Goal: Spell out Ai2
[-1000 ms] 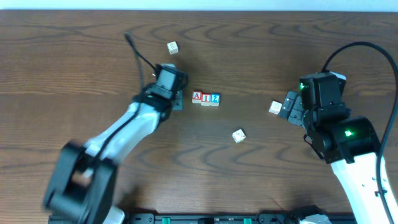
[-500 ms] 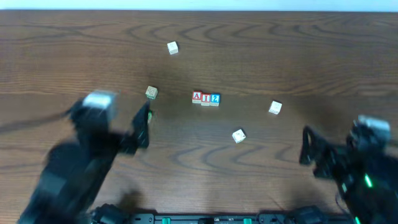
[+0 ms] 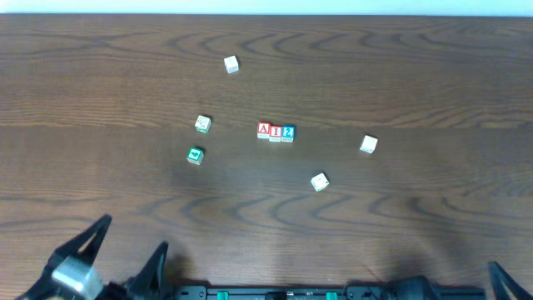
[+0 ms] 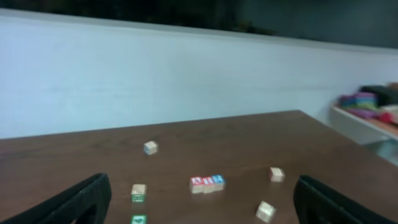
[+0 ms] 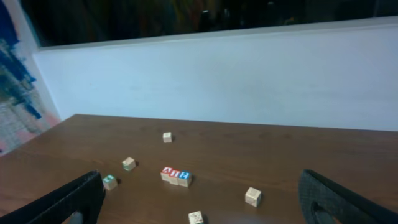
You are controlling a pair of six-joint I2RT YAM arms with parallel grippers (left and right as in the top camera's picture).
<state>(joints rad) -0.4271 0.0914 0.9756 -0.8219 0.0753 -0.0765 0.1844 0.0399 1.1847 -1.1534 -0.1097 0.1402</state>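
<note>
Brown wood counter (image 3: 433,75). My left end effector (image 3: 135,233) sits at the near left edge, jaws spread wide, empty. My right end effector (image 5: 199,177) is also wide open, holding nothing. The row of three blocks (image 3: 276,132) reads A, I, 2, touching side by side mid-counter. A green block (image 3: 195,155) and four pale blocks (image 3: 231,63) lie scattered around, apart from it.

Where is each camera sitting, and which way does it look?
Overhead: above the table, looking straight down; the left end effector shows at the bottom.
Left wrist: high above the table's front, facing the wall; its two fingers frame the picture.
Right wrist: high too, facing that wall; its fingers show likewise.
All three see the row of blocks.
</note>
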